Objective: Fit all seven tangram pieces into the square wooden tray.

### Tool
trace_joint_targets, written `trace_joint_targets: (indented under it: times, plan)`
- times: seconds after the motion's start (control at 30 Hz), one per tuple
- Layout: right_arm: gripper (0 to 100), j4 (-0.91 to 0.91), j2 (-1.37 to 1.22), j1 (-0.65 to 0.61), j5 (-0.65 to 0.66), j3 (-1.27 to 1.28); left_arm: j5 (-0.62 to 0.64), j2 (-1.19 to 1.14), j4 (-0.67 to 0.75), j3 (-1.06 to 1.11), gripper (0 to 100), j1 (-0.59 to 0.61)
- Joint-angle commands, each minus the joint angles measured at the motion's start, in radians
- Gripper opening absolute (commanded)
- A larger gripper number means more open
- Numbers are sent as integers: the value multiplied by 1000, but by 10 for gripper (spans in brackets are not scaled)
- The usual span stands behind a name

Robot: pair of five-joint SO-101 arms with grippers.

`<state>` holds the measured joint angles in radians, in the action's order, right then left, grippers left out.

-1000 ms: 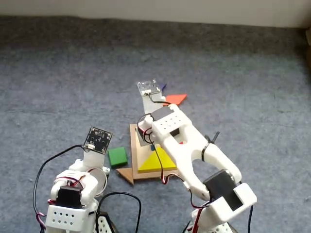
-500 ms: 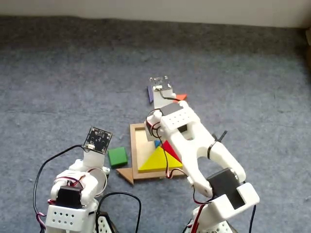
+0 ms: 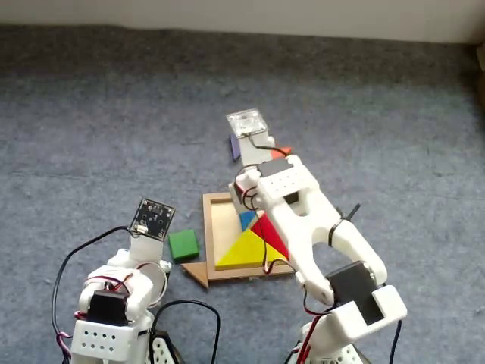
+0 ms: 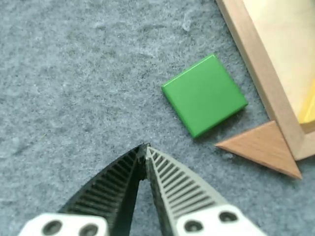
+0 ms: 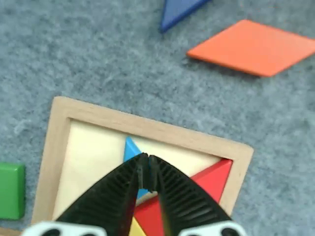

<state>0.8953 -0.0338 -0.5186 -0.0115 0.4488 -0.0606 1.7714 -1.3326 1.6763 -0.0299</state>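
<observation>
The square wooden tray (image 3: pixel 208 227) holds a yellow triangle (image 3: pixel 242 250), a red triangle (image 3: pixel 269 231) and a small blue triangle (image 3: pixel 247 220). My right gripper (image 5: pixel 145 164) is shut and hangs over the blue triangle (image 5: pixel 130 147) inside the tray (image 5: pixel 147 124), with nothing seen in it. Beyond the tray lie an orange parallelogram (image 5: pixel 253 46) and a dark blue triangle (image 5: pixel 179 10). My left gripper (image 4: pixel 144 153) is shut just above the carpet, short of the green square (image 4: pixel 204 96). A wooden triangle (image 4: pixel 261 147) touches the tray corner (image 4: pixel 256 73).
Grey carpet covers the whole floor area. The right arm (image 3: pixel 303 220) stretches across the tray's right side and hides part of it. The green square (image 3: pixel 183 245) and wooden triangle (image 3: pixel 195 271) lie left of the tray. A pale wall edge (image 3: pixel 242 15) runs along the far side.
The right arm has swung right and farther out, uncovering the blue and red triangles in the tray and the dark blue piece beyond. The left arm has stayed still.
</observation>
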Motion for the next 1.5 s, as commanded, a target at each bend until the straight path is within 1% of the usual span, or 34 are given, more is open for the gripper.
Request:
trace_joint_targets:
  times: [0.0, 0.1, 0.23, 0.4, 0.5, 0.6, 0.8, 0.97, 1.07, 1.13, 1.3, 1.47]
  plan:
    - [6, -19, 58, 61, 80, -12, -8, 30, -6, 21, 7, 13]
    - [6, -21, 54, 56, 132, 13, -8, 30, -6, 21, 7, 13]
    - [6, -22, 56, 10, 138, 74, -8, 30, -6, 21, 7, 13]
    - [6, -19, 54, -79, 138, 90, -8, 30, -6, 21, 7, 13]
    - [6, -16, 61, -108, 138, 114, -8, 30, -6, 21, 7, 13]
    - [6, -16, 64, -102, 138, 127, -8, 30, -6, 21, 7, 13]
    - [6, -21, 65, -16, 138, 94, -8, 30, -6, 21, 7, 13]
    - [6, -27, 56, -7, 138, 36, -8, 30, -6, 21, 7, 13]
    - [6, -107, 56, -7, 133, 38, -8, 30, -6, 21, 7, 13]
    - [6, -163, 54, -18, 132, 42, -8, 30, -6, 21, 7, 13]
    - [6, -222, 21, -85, 132, 85, -8, 30, -6, 21, 7, 13]
    - [6, -232, -58, -114, 135, 84, -8, 30, -6, 21, 7, 13]
